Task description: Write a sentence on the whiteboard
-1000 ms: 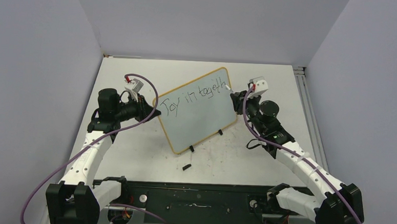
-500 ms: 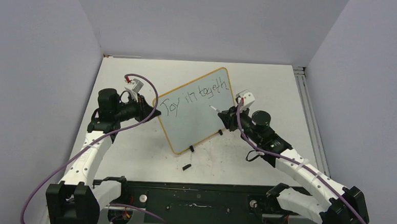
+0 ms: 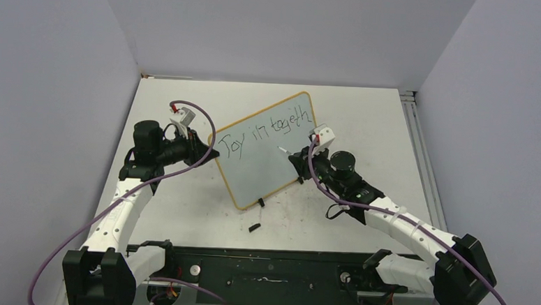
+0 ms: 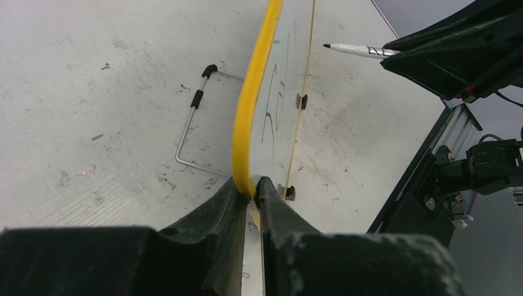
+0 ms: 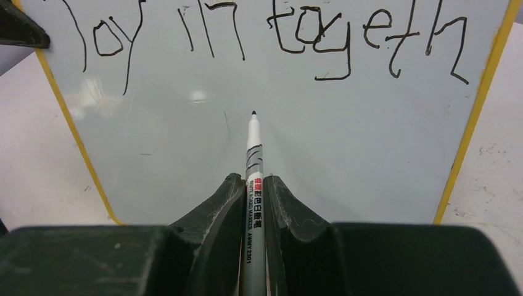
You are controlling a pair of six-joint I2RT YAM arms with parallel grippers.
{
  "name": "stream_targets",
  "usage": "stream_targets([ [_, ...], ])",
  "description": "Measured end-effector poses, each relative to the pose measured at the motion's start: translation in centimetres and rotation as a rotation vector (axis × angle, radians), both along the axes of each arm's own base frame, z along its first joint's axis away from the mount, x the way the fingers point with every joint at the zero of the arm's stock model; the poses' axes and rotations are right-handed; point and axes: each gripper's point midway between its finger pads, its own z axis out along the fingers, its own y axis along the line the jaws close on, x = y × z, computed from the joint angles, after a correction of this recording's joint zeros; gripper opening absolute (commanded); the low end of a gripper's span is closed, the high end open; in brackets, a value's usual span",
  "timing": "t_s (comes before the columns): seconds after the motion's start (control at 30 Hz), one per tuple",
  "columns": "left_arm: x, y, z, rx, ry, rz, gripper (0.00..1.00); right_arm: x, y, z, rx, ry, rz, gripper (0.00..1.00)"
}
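At the left of the matte, scuffed white counter (image 3: 367,122), the left end effector (image 4: 251,185) pinches its two black fingers tight on the rounded corner of the whiteboard (image 3: 256,171), gripping the thin yellow-orange frame. The board stands tilted on edge, set at a slant across the middle of the counter, on two small black clip feet (image 3: 261,202). Its face is glossy pale grey-white and catches a soft glare. Behind it, in the left wrist view, a bent metal wire stand (image 4: 191,120) with black sleeves lies on the counter.

Along the upper part of the board runs the sentence (image 5: 271,31), one line of thin, scrawled black strokes reading roughly "Joy in togeth".

Right of centre, the right end effector (image 5: 253,180) is closed around a slim marker (image 5: 253,154) with a white printed barrel and a black tip. The tip points at the bare board below the words. Whether it touches the surface cannot be told.
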Motion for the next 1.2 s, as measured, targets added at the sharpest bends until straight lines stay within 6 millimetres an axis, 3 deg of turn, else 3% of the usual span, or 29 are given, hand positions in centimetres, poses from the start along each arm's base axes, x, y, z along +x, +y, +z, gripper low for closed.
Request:
stream_targets([
  [0.5, 0.0, 0.0, 0.0, -0.001, 0.001, -0.001, 0.0, 1.4, -0.4, -0.8, -0.032, -0.017, -0.055, 0.05],
  [0.8, 0.0, 0.0, 0.0, -0.002, 0.002, -0.003, 0.0, 1.8, -0.2, -2.3, -0.062, 0.006, -0.056, 0.05],
  [1.2, 0.0, 0.0, -0.1, -0.002, 0.003, -0.002, 0.0, 2.1, -0.4, -2.4, -0.072, -0.001, -0.083, 0.05],
])
